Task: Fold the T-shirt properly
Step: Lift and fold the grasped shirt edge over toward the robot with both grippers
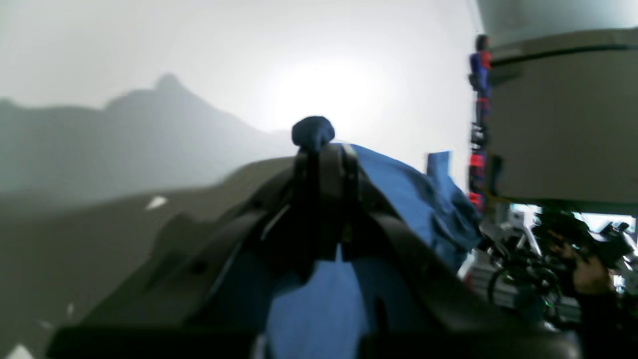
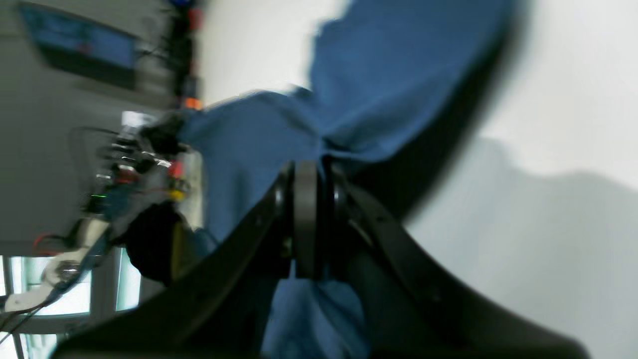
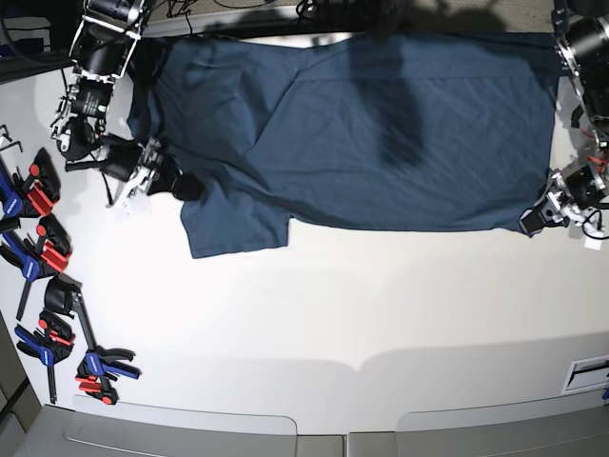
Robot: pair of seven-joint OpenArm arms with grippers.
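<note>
White counter (image 3: 314,314) fills the base view; plain dark teal-blue cotton T-shirt (image 3: 362,124) lies spread along its far edge, one sleeve drooping toward the near side. Small red-blue-black clamps (image 3: 43,257) sit at the counter's side (not involved).

Left wrist view: left end effector (image 1: 324,149) pressed together on a bunched shirt edge, blurred.

Right wrist view: right end effector (image 2: 309,174) pinching a fold of the shirt.

Step, by my read: both corners gripped, first fold about to start. Next move needs both arms drawing the cloth over together, evenly.
</note>
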